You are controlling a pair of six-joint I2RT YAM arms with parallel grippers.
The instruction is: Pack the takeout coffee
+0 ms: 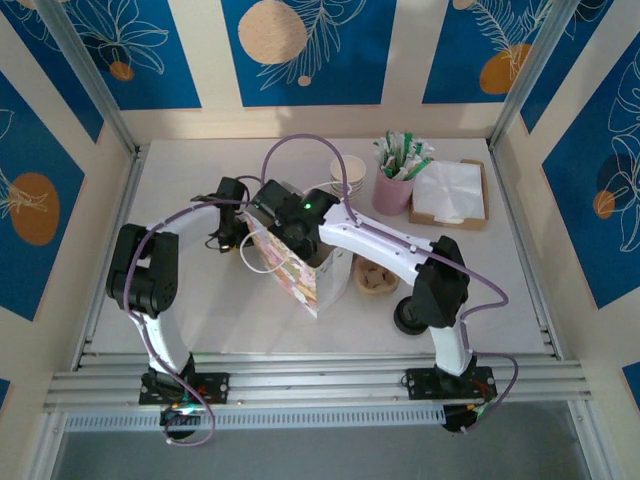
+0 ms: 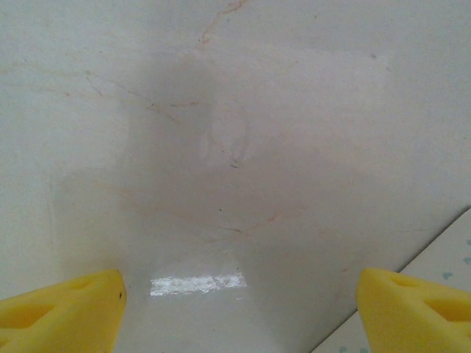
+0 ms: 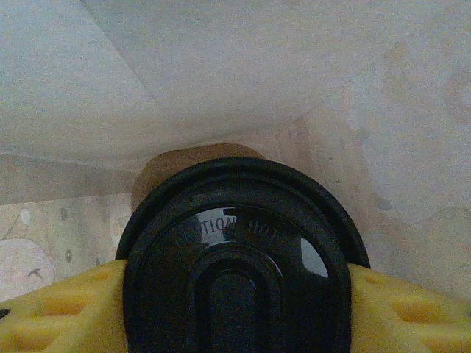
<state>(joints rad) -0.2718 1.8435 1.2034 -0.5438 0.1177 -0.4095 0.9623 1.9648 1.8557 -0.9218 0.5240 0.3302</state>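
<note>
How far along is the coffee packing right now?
Done: the paper coffee cup with a round black plastic lid is already inside the patterned paper bag. In hand: the right claw grips it at the lid. Left: release and withdraw; whether it rests on the bag's floor is hidden. The left claw hangs open over the white table.

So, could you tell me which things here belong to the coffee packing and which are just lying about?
Job:
- takeout coffee
- right gripper, closed on it
- paper bag

Lying about:
- cup stack
- pink pot of sachets
- napkins
</note>
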